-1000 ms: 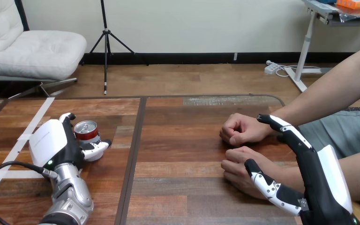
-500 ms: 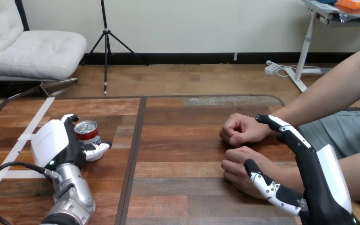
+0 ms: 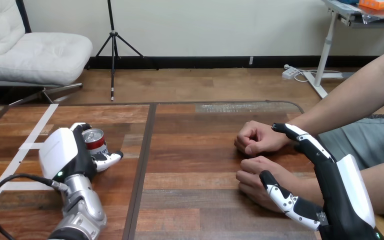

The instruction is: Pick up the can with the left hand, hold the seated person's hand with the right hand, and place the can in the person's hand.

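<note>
The left hand (image 3: pixel 62 152) curls round the upright small red metal can with a silver top (image 3: pixel 95 141) at the left of the wooden worktop (image 3: pixel 200 150), while the right hand (image 3: pixel 345 195), spread wide, is by both of the person's fists.

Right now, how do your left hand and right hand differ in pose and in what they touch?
The left hand has fingers and thumb curled round the red can; the right hand has straight fingers and grips nothing. The left hand is at the left of the wooden table; the right hand is by both of the person's fists at the right, not closed on them. The left hand sits lower over the table.
</note>
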Tool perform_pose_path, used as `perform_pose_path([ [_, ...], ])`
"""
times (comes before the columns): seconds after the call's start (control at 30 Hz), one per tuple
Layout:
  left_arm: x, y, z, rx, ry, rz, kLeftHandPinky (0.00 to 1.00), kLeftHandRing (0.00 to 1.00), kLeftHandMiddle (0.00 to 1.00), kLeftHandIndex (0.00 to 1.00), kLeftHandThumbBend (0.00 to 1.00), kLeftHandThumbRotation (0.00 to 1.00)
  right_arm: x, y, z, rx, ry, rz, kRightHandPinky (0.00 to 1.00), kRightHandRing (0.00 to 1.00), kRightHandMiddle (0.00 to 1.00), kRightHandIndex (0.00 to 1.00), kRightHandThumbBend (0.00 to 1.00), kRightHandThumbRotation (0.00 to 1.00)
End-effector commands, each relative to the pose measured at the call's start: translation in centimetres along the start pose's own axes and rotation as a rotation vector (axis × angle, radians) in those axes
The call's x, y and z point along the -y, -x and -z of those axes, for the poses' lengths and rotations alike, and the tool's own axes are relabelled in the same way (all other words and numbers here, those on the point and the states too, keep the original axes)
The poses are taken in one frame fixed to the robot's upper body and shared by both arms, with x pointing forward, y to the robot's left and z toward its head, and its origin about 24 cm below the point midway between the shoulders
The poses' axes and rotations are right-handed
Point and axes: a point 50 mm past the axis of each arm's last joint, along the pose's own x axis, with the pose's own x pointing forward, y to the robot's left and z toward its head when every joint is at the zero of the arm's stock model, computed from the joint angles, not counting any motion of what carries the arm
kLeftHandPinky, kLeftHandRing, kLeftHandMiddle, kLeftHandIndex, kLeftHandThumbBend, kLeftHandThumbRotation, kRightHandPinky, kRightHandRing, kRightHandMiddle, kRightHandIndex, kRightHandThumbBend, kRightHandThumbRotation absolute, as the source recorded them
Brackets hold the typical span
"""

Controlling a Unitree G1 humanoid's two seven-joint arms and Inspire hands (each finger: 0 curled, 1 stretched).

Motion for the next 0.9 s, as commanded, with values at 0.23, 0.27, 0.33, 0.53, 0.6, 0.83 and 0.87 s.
perform_pose_path([
  [0.23, -1.63, -1.51, -3.36, 0.089, 0.098, -0.097, 0.54, 0.62, 0.67, 0.69, 0.77, 0.04, 0.85, -0.87, -1.15, 0.088, 0.006, 0.022, 0.83, 0.88, 0.87, 0.82, 0.48, 0.00],
  [0.27, -1.64, -1.49, -3.39, 0.091, 0.101, -0.101, 0.54, 0.61, 0.66, 0.68, 0.77, 0.03, 0.86, -0.87, -1.14, 0.087, 0.006, 0.023, 0.83, 0.88, 0.87, 0.82, 0.48, 0.00],
  [0.33, -1.66, -1.47, -3.47, 0.096, 0.110, -0.108, 0.53, 0.60, 0.64, 0.67, 0.77, 0.02, 0.87, -0.86, -1.13, 0.086, 0.007, 0.023, 0.83, 0.88, 0.87, 0.82, 0.48, 0.00],
  [0.53, -1.66, -1.46, -3.63, 0.096, 0.140, -0.109, 0.51, 0.55, 0.56, 0.65, 0.75, 0.00, 0.93, -0.86, -1.12, 0.087, 0.008, 0.026, 0.83, 0.87, 0.87, 0.82, 0.48, 0.00],
  [0.6, -1.67, -1.44, -3.68, 0.097, 0.151, -0.112, 0.50, 0.54, 0.54, 0.64, 0.74, 0.00, 0.95, -0.86, -1.12, 0.086, 0.008, 0.026, 0.83, 0.87, 0.87, 0.82, 0.48, 0.00],
  [0.83, -1.61, -1.41, -3.78, 0.091, 0.171, -0.112, 0.49, 0.50, 0.50, 0.61, 0.73, 0.00, 1.03, -0.83, -1.09, 0.085, 0.009, 0.026, 0.83, 0.87, 0.87, 0.82, 0.48, 0.00],
  [0.87, -1.60, -1.41, -3.79, 0.090, 0.171, -0.111, 0.49, 0.50, 0.50, 0.61, 0.73, 0.00, 1.03, -0.83, -1.09, 0.085, 0.009, 0.026, 0.83, 0.87, 0.87, 0.82, 0.48, 0.00],
])
